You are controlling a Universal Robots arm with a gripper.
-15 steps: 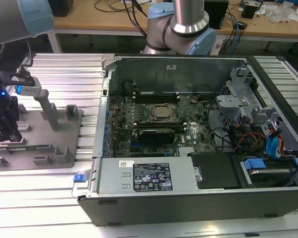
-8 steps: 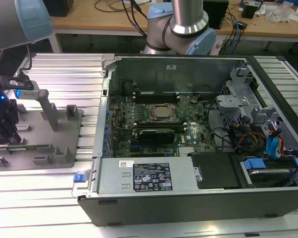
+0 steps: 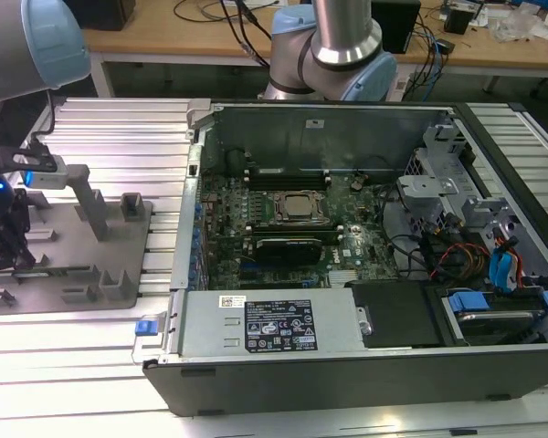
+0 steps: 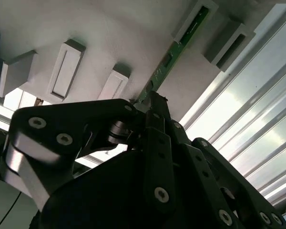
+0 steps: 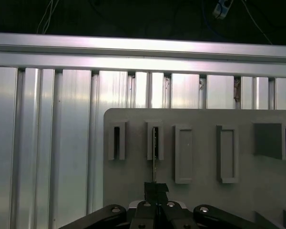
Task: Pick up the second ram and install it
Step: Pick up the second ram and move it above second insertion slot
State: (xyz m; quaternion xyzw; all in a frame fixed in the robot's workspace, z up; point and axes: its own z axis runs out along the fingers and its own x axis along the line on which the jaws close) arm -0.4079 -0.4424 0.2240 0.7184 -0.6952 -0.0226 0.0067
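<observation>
Black linkage bars crowd the front of both wrist views, and they belong to the hand (image 4: 150,102), whose fingers are drawn nearly together and pinch the near end of the second ram (image 4: 174,52). The green stick runs straight away from the fingertips, its long axis in line with the hand's reach, and in the first wrist view it shows edge-on as a thin line (image 5: 155,162). Its far end sits in the slot of a grey fixture block (image 5: 149,143), so by my reading it is gripped but not yet lifted out. That block stands among its neighbours on the grey fixture plate (image 5: 128,176), which lies on the ribbed aluminium tabletop (image 5: 62,143). In the exterior view the hand (image 3: 2,237) is at the exterior view's left, and the open computer case (image 3: 347,365) with its motherboard (image 3: 292,228) lies well apart toward the exterior view's right.
</observation>
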